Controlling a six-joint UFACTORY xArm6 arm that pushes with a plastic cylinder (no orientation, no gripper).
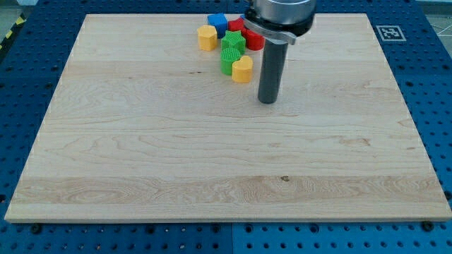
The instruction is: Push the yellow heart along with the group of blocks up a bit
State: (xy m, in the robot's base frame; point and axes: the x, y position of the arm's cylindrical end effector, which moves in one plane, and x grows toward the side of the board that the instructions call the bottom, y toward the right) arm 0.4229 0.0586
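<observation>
A yellow heart [242,69] lies near the view's top centre, at the lower end of a tight group of blocks. Touching it on the left is a green block [227,63], with a green star-like block [233,41] above. A second yellow block [207,37] sits at the group's left, a blue block [217,22] at its top, and red blocks [253,39] at its right, one [236,26] partly hidden by the arm. My tip [267,101] rests on the board just right of and below the yellow heart, a small gap apart.
The wooden board [141,155] lies on a blue perforated table. A fiducial marker [390,32] sits by the board's top right corner. The arm's silver-grey collar [279,17] overhangs the group's right side.
</observation>
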